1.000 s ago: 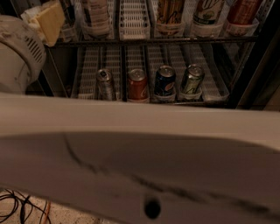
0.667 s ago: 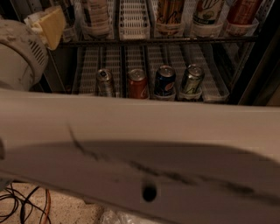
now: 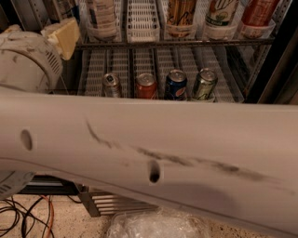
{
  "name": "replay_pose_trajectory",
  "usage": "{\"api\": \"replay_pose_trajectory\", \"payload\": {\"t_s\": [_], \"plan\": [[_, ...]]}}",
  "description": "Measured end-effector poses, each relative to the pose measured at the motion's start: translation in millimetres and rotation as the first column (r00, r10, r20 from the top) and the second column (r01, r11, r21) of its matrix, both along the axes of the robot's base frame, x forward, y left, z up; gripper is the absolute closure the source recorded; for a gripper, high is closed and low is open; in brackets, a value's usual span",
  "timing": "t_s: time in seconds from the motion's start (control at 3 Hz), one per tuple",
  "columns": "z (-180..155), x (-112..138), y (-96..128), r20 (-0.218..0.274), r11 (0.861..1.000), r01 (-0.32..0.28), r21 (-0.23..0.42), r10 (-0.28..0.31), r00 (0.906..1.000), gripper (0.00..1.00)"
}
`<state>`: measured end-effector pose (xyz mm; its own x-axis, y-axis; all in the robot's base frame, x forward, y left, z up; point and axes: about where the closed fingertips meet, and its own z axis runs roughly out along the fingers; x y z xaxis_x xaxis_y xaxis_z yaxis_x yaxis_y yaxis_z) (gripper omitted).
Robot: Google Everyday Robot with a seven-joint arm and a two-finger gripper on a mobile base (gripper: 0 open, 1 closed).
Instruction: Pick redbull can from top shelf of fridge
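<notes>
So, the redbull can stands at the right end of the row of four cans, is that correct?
Not quite: the camera view shows the redbull can at the left end of that row; the green can is at the right end. The gripper is partly in view.

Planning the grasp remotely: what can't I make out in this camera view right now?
Gripper: only partly in the camera view; the arm fills most of it.
Redbull can: lower body hidden behind the arm.
Bottles on the rack above: tops cut off by the upper edge.
</notes>
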<state>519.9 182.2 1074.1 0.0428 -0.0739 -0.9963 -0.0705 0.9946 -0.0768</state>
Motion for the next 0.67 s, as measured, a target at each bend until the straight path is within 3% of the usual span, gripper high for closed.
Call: {"api": "replay_pose_trajectory", "payload": {"t_s": [0.67], "plan": [[-14, 26, -8, 0.006, 1.0, 0.011, 0.005, -0.011, 0.9999, 0.32]]}}
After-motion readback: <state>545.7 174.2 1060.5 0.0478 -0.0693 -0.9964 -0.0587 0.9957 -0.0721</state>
